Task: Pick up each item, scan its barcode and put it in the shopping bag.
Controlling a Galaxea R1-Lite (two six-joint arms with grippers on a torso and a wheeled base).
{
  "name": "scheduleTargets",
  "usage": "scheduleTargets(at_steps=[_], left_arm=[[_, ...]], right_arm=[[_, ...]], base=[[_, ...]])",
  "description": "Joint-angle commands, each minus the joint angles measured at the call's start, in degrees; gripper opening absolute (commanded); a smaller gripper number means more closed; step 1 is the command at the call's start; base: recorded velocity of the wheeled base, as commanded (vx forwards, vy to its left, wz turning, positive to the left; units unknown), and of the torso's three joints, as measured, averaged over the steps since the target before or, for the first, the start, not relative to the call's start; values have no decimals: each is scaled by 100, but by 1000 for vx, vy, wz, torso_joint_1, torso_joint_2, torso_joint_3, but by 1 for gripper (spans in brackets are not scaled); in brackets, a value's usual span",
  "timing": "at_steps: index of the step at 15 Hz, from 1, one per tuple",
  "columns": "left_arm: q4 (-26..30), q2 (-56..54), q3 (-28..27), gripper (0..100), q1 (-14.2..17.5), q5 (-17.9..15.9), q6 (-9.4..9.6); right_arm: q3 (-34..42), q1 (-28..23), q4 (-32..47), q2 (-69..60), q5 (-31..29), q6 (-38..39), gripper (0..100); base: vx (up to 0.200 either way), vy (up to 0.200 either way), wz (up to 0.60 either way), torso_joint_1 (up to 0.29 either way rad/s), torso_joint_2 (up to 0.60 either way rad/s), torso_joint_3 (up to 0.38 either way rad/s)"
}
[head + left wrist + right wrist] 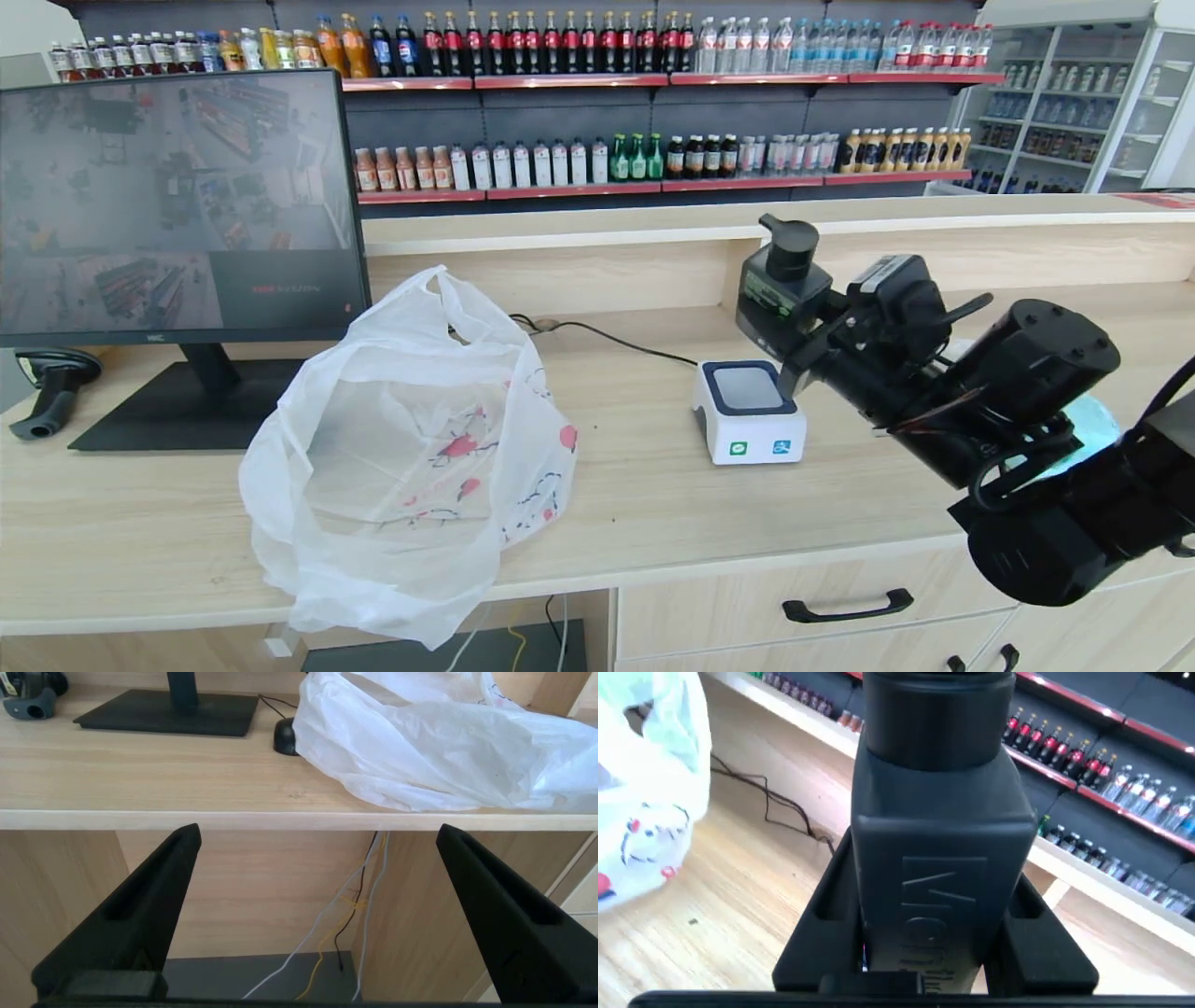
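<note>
My right gripper (798, 327) is shut on a dark square bottle (782, 280) with a round cap, held tilted just above and behind the white barcode scanner (750, 411) on the counter. In the right wrist view the bottle (938, 849) sits clamped between my right gripper's (934, 929) black fingers. The white plastic shopping bag (411, 448) lies slumped, mouth up, left of the scanner at the counter's front edge. My left gripper (318, 905) is held open, roughly level, just above counter height, in front of the bag (448, 737). A light blue item (1088, 429) lies behind my right arm, mostly hidden.
A monitor (177, 201) on a black stand fills the left of the counter, with a handheld scanner (47, 392) beside it. A black cable (607, 338) runs behind the bag. A raised ledge (653, 229) backs the counter; drink shelves stand behind it. Drawers (845, 607) sit under the counter.
</note>
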Motion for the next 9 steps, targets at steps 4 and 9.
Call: scheduleTargets(at_steps=[4, 9], left_arm=[[-1, -2, 0, 100, 0, 0, 1], [-1, -2, 0, 100, 0, 0, -8]], right_arm=[[922, 384, -12, -1009, -1185, 1499, 0], [1810, 323, -12, -1335, -1861, 2361, 0]], base=[[0, 0, 0, 0, 0, 0], [0, 0, 0, 0, 0, 0]])
